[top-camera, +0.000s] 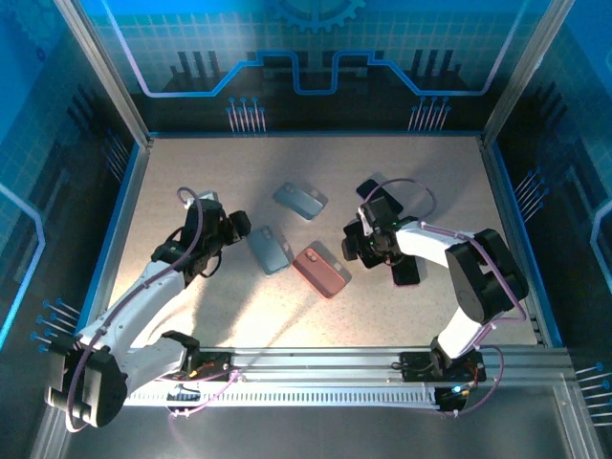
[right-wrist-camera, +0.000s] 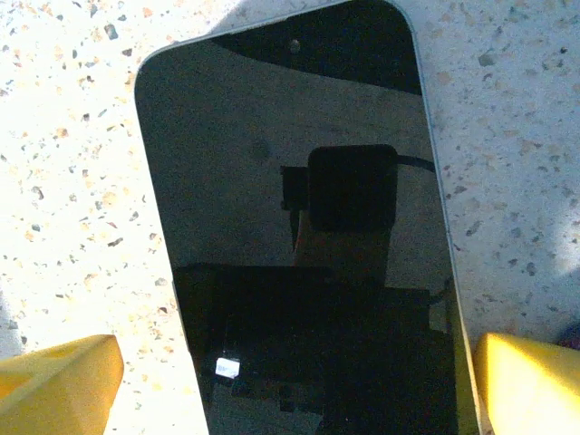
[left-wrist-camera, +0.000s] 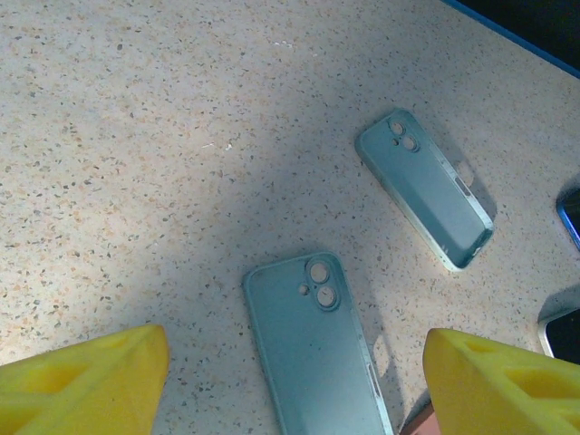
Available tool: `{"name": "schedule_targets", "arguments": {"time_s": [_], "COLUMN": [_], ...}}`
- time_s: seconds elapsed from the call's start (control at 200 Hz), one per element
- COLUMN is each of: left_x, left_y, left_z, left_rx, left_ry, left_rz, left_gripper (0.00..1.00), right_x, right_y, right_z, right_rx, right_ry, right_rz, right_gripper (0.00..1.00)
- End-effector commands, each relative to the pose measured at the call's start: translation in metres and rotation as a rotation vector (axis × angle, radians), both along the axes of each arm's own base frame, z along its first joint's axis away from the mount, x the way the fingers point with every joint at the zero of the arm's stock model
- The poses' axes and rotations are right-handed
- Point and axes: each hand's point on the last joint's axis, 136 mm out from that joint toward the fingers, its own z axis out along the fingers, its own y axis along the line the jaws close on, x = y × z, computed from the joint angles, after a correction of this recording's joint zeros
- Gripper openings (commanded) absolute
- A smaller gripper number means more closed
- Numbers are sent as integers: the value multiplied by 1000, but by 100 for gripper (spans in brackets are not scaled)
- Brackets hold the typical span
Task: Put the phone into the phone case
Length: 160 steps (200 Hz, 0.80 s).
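A black phone (right-wrist-camera: 299,227) lies screen up on the speckled table. My right gripper (right-wrist-camera: 294,381) hangs low over its near end, open, and its yellow fingers (right-wrist-camera: 54,381) straddle the phone's width without pinching it. In the top view that gripper (top-camera: 363,244) sits right of centre and covers the phone. A teal phone case (left-wrist-camera: 313,344) lies hollow side up between the spread fingers of my open left gripper (left-wrist-camera: 299,399). In the top view this case (top-camera: 271,251) is just right of the left gripper (top-camera: 234,237).
A second teal case (top-camera: 300,201) lies farther back. A red case (top-camera: 320,272) rests between the two grippers. A dark flat slab (top-camera: 408,271) lies beside the right forearm. Blue walls ring the table.
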Motion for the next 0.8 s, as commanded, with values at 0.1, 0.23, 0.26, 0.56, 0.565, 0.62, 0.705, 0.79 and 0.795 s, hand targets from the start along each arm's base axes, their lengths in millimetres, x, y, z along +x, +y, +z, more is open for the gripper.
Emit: {"name": "schedule_targets", "arguments": {"time_s": [0.1, 0.23, 0.26, 0.56, 0.565, 0.62, 0.705, 0.79, 0.795], "left_x": [0, 0, 0, 1, 1, 2, 2, 3, 2], "left_y": [-4, -4, -3, -6, -6, -6, -6, -7, -7], "left_z": [7, 7, 7, 5, 5, 5, 5, 4, 4], "left_rx": [-1, -5, -6, -17, -17, -16, -13, -16, -16], "left_ry": [-9, -10, -10, -9, -9, -8, -6, -4, -3], "left_rz": [-22, -15, -12, -18, -18, -16, -19, -24, -26], "left_gripper": [75, 75, 75, 74, 74, 74, 74, 74, 74], "right_x": [-17, -28, -32, -35, -34, -30, -22, -17, -17], "right_y": [10, 3, 1, -1, -1, -1, -1, 0, 0], "right_z": [-3, -1, 0, 12, 12, 14, 17, 19, 19], "right_rx": [13, -42, -53, -138, -139, -148, -168, -181, -181], "right_ry": [59, 88, 106, 77, 76, 59, 30, 4, 4], "right_rz": [-19, -82, -102, -108, -108, -94, -74, -45, -44], "right_gripper": [100, 100, 99, 97, 97, 96, 95, 94, 94]}}
